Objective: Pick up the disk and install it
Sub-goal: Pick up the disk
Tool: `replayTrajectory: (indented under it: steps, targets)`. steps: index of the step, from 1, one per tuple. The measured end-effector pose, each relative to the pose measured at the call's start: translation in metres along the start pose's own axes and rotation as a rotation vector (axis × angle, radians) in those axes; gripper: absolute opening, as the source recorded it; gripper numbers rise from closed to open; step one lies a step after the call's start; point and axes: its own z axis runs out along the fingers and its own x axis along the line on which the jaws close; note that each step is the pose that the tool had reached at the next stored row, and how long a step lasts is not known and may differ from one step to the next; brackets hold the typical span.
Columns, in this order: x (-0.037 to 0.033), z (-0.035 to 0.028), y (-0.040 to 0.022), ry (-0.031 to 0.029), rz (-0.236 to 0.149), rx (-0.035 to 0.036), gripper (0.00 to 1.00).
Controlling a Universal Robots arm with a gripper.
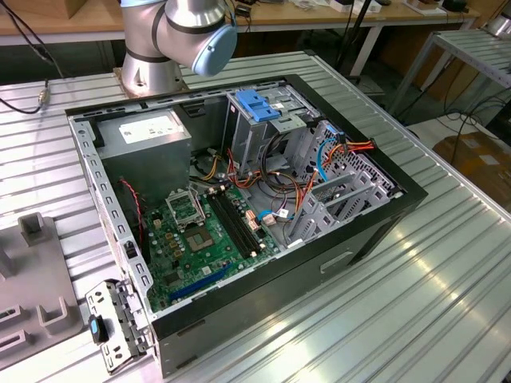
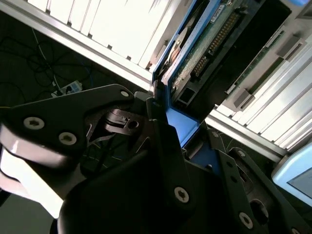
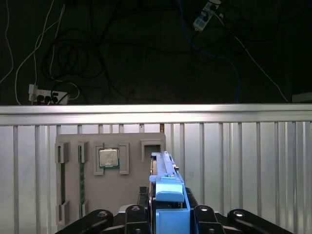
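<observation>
In both wrist views the disk [image 3: 163,168] stands on edge between my fingers, its blue carrier frame [image 3: 169,195] filling the gap. The second wrist view shows the disk [image 2: 207,41] from its green circuit-board side, with the blue frame running along its edge. My gripper [image 3: 168,214] is shut on the disk, one black finger [image 3: 136,214] on each side; it also appears in the second wrist view [image 2: 170,129]. The disk sits over the grey fixture plate [image 3: 131,185] on the ribbed metal table. The open computer case [image 1: 375,231] lies in the exterior view.
The case holds a grey drive cage with a blue latch piece [image 1: 257,105], a motherboard [image 1: 204,239] and loose cables. The fixture plate carries a processor chip [image 3: 108,158] and narrow slots. The arm's base [image 1: 180,36] stands behind the case. Cables and a power strip [image 3: 46,95] lie on the floor.
</observation>
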Motion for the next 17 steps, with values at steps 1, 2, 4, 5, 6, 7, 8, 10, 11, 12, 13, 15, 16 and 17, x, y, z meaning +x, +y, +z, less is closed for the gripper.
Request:
replayTrajectory:
  steps: [1, 2, 4, 5, 6, 7, 8, 10, 11, 12, 13, 15, 16, 17]
  targets:
    - [0.0, -0.0009, 0.0, -0.0001, 0.0, 0.0001, 0.37]
    - [-0.0001, -0.0022, 0.0, -0.0002, 0.0, 0.0, 0.37]
    - [-0.0002, -0.004, 0.0001, -0.0008, 0.0, 0.0001, 0.37]
    - [-0.0002, -0.0048, 0.0001, -0.001, 0.0, -0.0001, 0.37]
    - [-0.0003, -0.0055, 0.0001, -0.0012, 0.0, 0.0, 0.37]
    - [-0.0003, -0.0062, 0.0001, -0.0013, 0.0, 0.0, 0.37]
    - [-0.0004, -0.0072, 0.0001, -0.0016, 0.0, -0.0001, 0.37]
    - [-0.0004, -0.009, 0.0002, -0.0024, 0.0, 0.0, 0.37]
    - [-0.0004, -0.0096, 0.0002, -0.0025, 0.0, -0.0001, 0.37]
    - [-0.0005, -0.0102, 0.0002, -0.0026, 0.0, -0.0001, 0.37]
    - [-0.0005, -0.0108, 0.0002, -0.0028, 0.0, -0.0001, 0.37]
    - [-0.0005, -0.0121, 0.0002, -0.0031, 0.0, -0.0001, 0.37]
    - [-0.0006, -0.0125, 0.0002, -0.0033, 0.0, -0.0001, 0.37]
    - [-0.0006, -0.013, 0.0002, -0.0034, 0.0, 0.0, 0.37]
